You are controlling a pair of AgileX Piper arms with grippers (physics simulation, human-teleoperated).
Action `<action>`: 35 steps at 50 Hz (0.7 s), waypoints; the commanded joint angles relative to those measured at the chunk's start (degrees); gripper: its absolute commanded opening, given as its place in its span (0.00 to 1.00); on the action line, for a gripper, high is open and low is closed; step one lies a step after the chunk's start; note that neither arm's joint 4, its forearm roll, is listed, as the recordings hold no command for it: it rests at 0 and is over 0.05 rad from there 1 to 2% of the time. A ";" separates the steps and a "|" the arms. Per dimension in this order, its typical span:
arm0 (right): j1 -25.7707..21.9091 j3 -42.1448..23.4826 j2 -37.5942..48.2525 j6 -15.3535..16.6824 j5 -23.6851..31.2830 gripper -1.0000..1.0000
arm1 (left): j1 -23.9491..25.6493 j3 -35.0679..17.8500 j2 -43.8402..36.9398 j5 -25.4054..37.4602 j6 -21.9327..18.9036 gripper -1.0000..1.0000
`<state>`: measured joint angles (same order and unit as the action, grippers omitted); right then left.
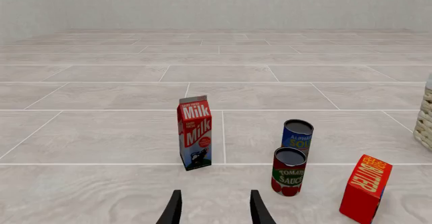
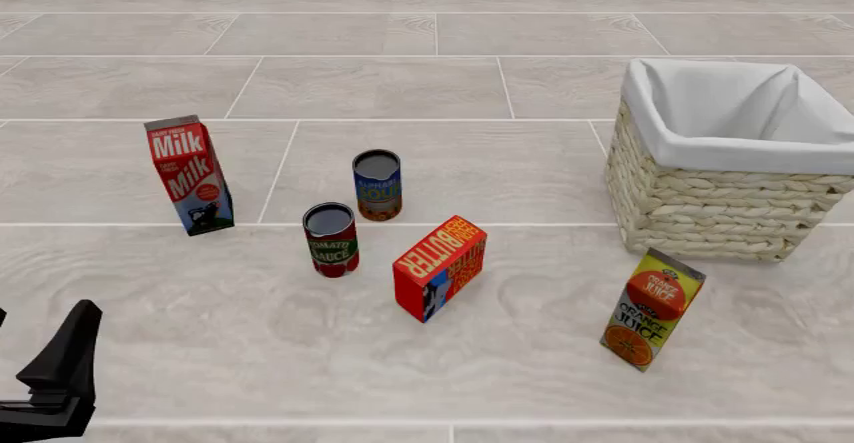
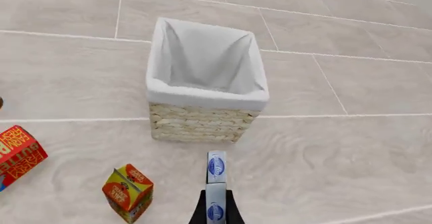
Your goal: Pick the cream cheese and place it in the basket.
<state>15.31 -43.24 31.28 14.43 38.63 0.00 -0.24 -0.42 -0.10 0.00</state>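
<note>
In the right wrist view the cream cheese (image 3: 216, 169), a thin pale blue-and-white box, stands edge-on between the dark fingers of my right gripper (image 3: 216, 211), which is shut on it. It is held high, short of the near wall of the basket (image 3: 202, 123), whose white liner is open and holds nothing. The front view shows the basket (image 2: 727, 203) at the right but neither the right gripper nor the cream cheese. My left gripper (image 1: 216, 211) is open and holds nothing. It sits low at the near left, well back from the milk carton (image 1: 195, 133).
A milk carton (image 2: 190, 175) stands at the left. A soup can (image 2: 378, 185), a tomato sauce can (image 2: 331, 240) and a red-orange butter box (image 2: 441, 267) stand mid-floor. An orange juice carton (image 2: 653, 308) stands in front of the basket. Part of the left arm (image 2: 60, 373) shows bottom left.
</note>
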 commanded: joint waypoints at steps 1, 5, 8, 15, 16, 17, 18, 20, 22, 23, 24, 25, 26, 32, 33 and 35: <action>-2.49 -4.33 1.33 -8.44 -0.79 0.00 | 0.00 0.00 0.00 0.00 0.00 1.00; -4.56 -6.39 2.38 -10.91 -0.43 0.00 | 0.00 0.00 0.00 0.00 0.00 1.00; -4.13 -7.83 4.00 -11.66 -1.45 0.00 | 0.00 0.00 0.00 0.00 0.00 1.00; -4.30 -11.44 9.10 -12.63 -4.18 0.00 | 0.00 0.00 0.00 0.00 0.00 1.00; -4.26 -11.79 9.96 -12.43 -4.74 0.00 | 0.00 0.00 0.00 0.00 0.00 1.00; -4.16 -12.28 10.79 -12.35 -5.30 0.00 | 0.00 0.00 0.00 0.00 0.00 1.00; -4.16 -12.28 10.80 -12.35 -5.31 0.00 | 0.00 0.00 0.00 0.00 0.00 1.00; -4.23 -13.52 12.38 -13.71 -6.07 0.00 | 0.00 0.00 0.00 0.00 0.00 1.00; -4.31 -14.65 14.06 -13.14 -6.67 0.00 | 0.00 0.00 0.00 0.00 0.00 1.00; -4.37 -15.30 14.89 -12.99 -6.92 0.00 | 0.00 0.00 0.00 0.00 0.00 1.00; -4.39 -16.10 15.73 -13.17 -7.15 0.00 | 0.00 0.00 0.00 0.00 0.00 1.00; -4.80 -16.84 16.31 -14.35 -7.17 0.00 | 0.00 0.00 0.00 0.00 0.00 1.00; -4.95 -17.31 16.86 -14.10 -7.15 0.00 | 0.00 0.00 0.00 0.00 0.00 1.00; -5.73 -21.00 20.87 -13.77 -7.68 0.00 | 0.00 0.00 0.00 0.00 0.00 1.00; -5.93 -21.45 21.23 -13.76 -7.66 0.00 | 0.00 0.00 0.00 0.00 0.00 1.00; -6.15 -22.66 22.77 -13.50 -7.85 0.00 | 0.00 0.00 0.00 0.00 0.00 1.00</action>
<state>10.25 -60.03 48.00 2.12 32.23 0.00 -0.24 -0.42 -0.10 0.00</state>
